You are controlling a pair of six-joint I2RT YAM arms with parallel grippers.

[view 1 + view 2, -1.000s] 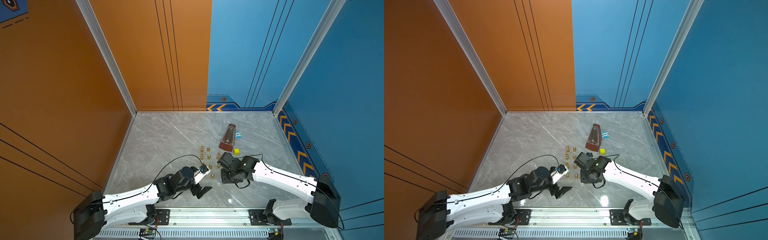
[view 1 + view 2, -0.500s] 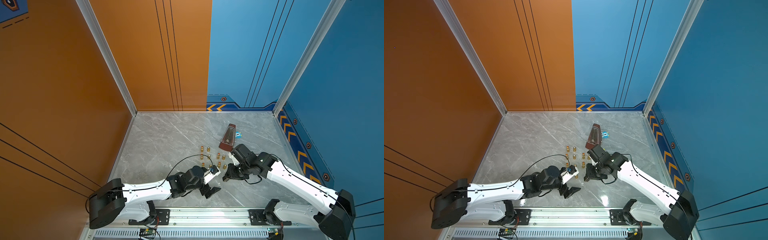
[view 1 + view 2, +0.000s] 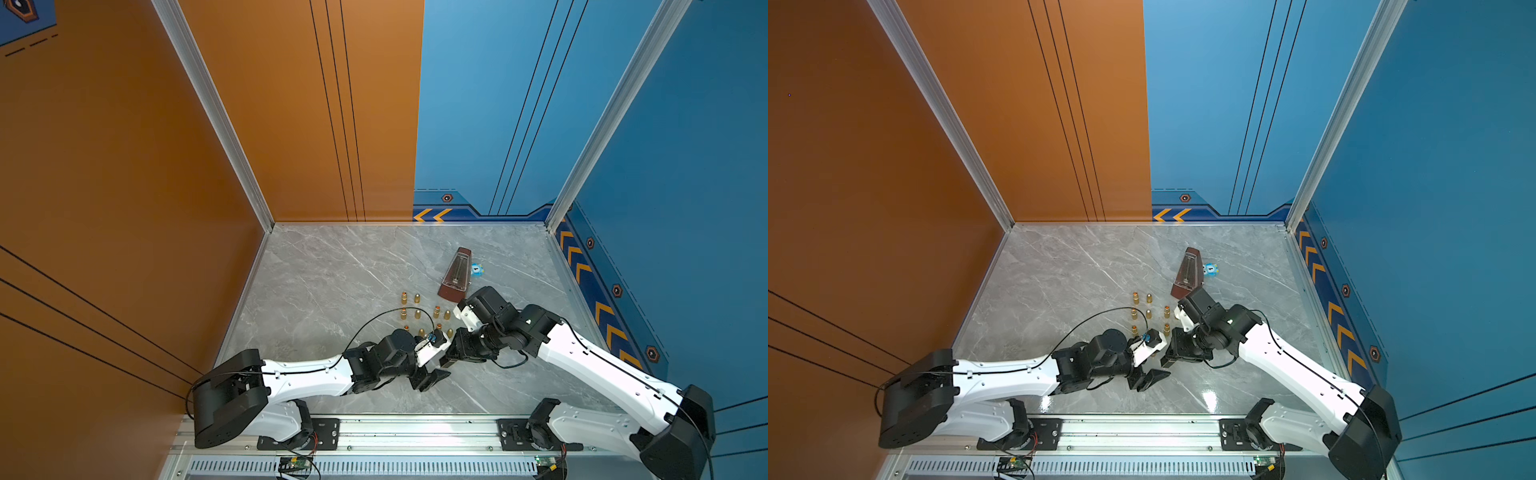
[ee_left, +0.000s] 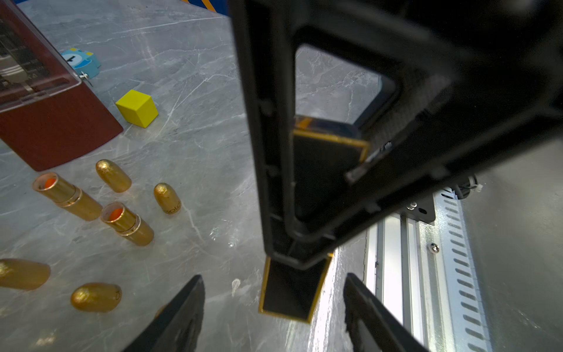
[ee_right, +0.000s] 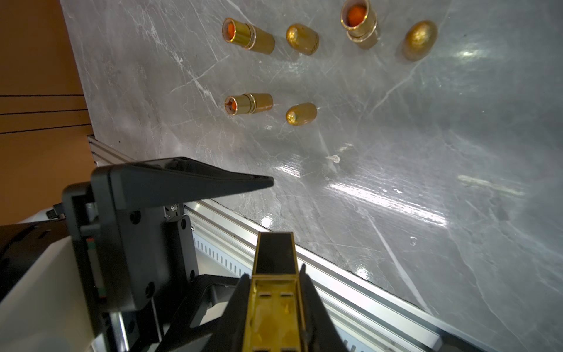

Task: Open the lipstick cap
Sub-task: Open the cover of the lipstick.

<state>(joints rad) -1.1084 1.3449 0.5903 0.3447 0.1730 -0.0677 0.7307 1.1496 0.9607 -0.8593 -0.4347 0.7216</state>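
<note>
Closing in on the lipstick, the left gripper has drawn its jaws in from the full spread of a second ago. The left wrist view still shows a gap on each side of the tube's black, gold-edged end, so it is released and grips nothing. The bigger change is in the arms. A second ago they were apart, the right one low by the gold lipsticks on the worktop. Now they meet nose to nose above the worktop's near part, close to the metal rail. The right gripper is clenched on the lipstick, grasping its gold section while the black end sticks out past its tips toward the left gripper. In both top views the tube itself is hidden between the two grippers. My reading is that the two-arm pose is set and the cap grasp is under way but not made: the cap looks to be on, with nothing pulled. The next move calls for the left jaws to finish closing squarely on the black end, then a straight pull along the tube. A skewed bite could slip off the smooth faces.
</note>
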